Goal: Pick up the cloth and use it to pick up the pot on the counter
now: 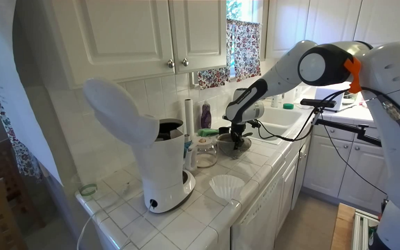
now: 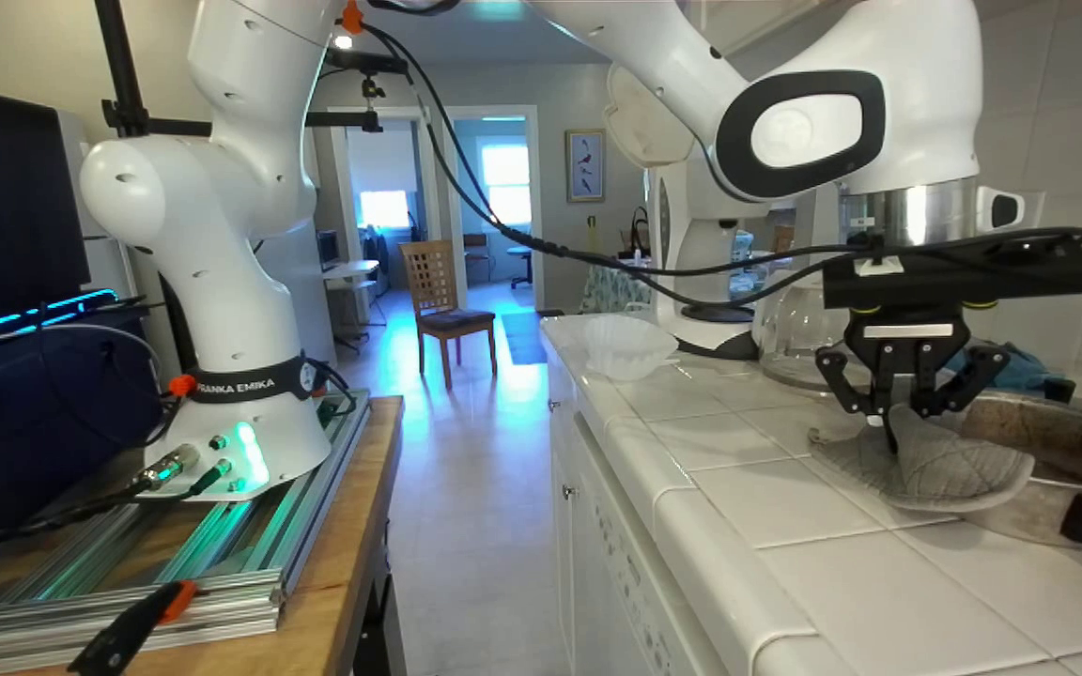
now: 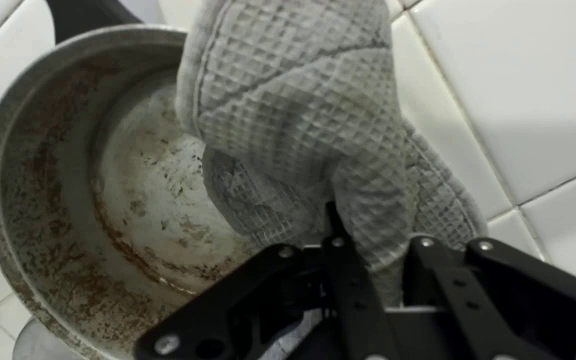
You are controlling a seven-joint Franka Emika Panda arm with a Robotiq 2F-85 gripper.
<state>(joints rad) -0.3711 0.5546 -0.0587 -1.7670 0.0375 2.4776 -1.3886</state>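
Note:
The grey quilted cloth (image 3: 293,95) is folded up between the fingers of my gripper (image 3: 372,245), which is shut on it in the wrist view. In an exterior view the cloth (image 2: 959,465) hangs limp from my gripper (image 2: 903,413), low over the counter and beside the pot (image 2: 1020,516). The pot (image 3: 53,200) is round grey metal, stained inside, with a black handle (image 3: 90,20). From above, the cloth covers part of its rim; whether they touch I cannot tell. In an exterior view the arm partly hides the pot (image 1: 223,140).
A glass carafe (image 1: 207,154) stands close to the pot, with the white coffee maker (image 1: 165,170) and a pale paper filter (image 1: 227,187) nearer the counter's end. Behind are a green item (image 1: 208,132) and a purple bottle (image 1: 206,116). The sink (image 1: 283,118) lies beyond.

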